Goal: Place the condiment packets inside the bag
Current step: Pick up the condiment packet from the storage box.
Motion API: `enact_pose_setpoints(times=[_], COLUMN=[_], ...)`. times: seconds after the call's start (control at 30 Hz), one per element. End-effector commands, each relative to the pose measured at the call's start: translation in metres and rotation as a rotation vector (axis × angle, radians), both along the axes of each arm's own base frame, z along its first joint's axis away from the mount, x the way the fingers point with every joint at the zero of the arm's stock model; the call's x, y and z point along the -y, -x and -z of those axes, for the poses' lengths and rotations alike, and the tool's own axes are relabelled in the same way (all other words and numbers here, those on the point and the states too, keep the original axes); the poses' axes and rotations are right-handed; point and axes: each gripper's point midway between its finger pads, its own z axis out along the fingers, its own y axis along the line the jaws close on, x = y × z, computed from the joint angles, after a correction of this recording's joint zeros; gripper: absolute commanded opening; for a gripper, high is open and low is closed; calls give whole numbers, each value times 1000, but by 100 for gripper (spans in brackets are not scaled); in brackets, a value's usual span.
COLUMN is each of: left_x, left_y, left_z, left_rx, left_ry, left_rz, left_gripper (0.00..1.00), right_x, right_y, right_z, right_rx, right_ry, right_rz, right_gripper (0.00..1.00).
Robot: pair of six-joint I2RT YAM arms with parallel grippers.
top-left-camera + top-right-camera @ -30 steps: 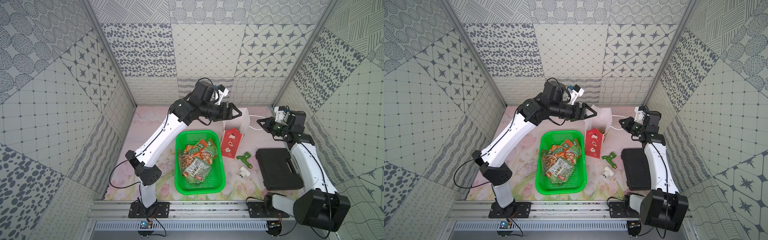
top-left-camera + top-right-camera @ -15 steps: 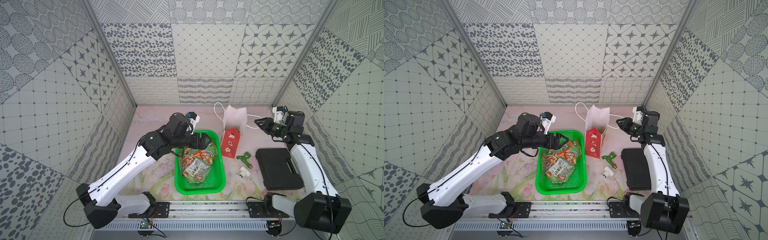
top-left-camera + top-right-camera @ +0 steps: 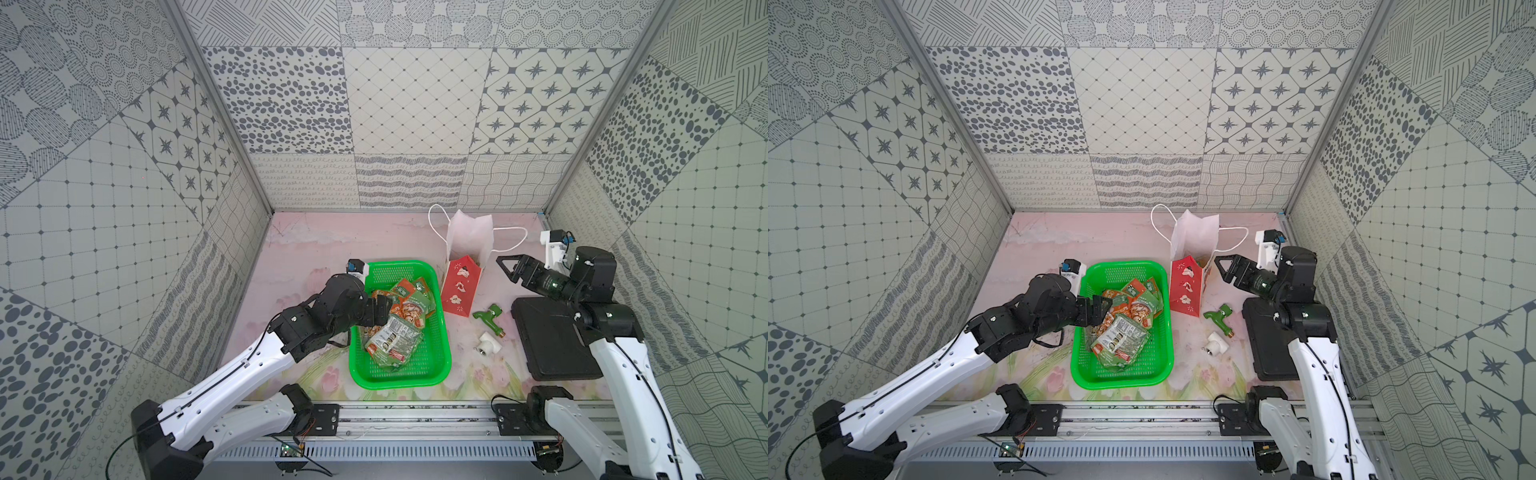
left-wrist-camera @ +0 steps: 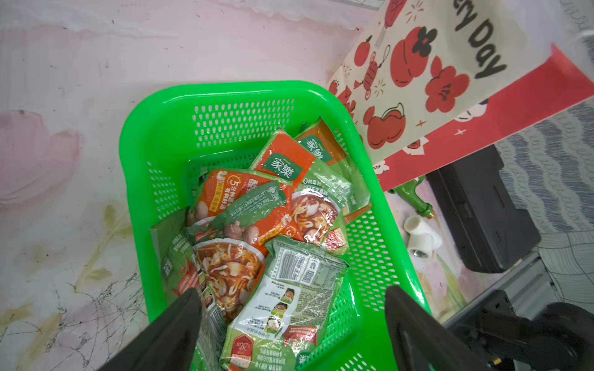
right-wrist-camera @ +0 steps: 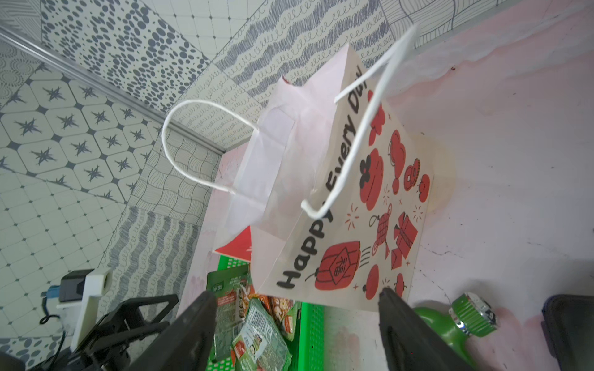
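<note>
Packets: the condiment packets [image 4: 257, 225] lie in a loose heap, one over another, inside the green mesh basket [image 3: 399, 384]. They are orange and green sachets, with a silvery-green one on top.
Bag: the paper gift bag [image 3: 461, 286] stands upright on the counter [image 3: 332, 241], just beside the far right corner of the basket. Its mouth is open and its cord handles hang outward.
Inside of bag: the right wrist view shows only white walls. The bottom is hidden, so I cannot tell if any packet is already in.
Left tool [image 4: 291, 295]: released, jaws wide, well above the heap with no packet between them; it grasps nothing.
Right tool [image 3: 508, 270]: released and empty, near the right side of the bag and not touching it.
Done: little or nothing, as far as I can judge.
Left to do: nearly the whole heap must go into the bag.
Around: a green plastic tap [image 3: 490, 318], a white pipe fitting [image 3: 486, 345] and a black case [image 3: 557, 340] lie to the right, and no tool touches them.
</note>
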Motion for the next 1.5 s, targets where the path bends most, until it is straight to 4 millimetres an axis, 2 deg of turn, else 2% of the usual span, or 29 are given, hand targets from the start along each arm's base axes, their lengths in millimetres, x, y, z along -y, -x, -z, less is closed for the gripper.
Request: enact_pose_setpoints(times=[0.0, 0.13, 0.3, 0.57, 0.7, 0.97, 1.2, 1.33, 1.47], left_x=[-17, -27, -26, -42, -43, -47, -50, -49, -48], left_y=[-25, -30, -34, -42, -43, -44, -43, -44, -44], left_z=[0, 17, 30, 50, 53, 57, 57, 58, 58], left_rx=[154, 158, 126, 88, 73, 70, 71, 70, 67], left_ry=[17, -4, -19, -45, -36, -53, -65, -64, -63], left_rz=[-136, -167, -171, -245, -251, -268, -273, -273, -268], left_gripper=[92, 92, 93, 93, 93, 93, 93, 93, 93], right_x=[-14, -48, -93, -166, -194, -220, -229, -237, -247], right_y=[20, 41, 57, 78, 80, 69, 56, 58, 69], right_z=[9, 17, 34, 91, 111, 154, 192, 205, 213], right_rx=[7, 27, 57, 87, 58, -52, -178, -227, -271], right_ry=[37, 83, 144, 448, 499, 565, 596, 583, 542], right_rz=[-48, -178, -341, -552, -634, -689, -686, -724, -794], right_gripper=[85, 85, 85, 83, 83, 81, 73, 69, 58])
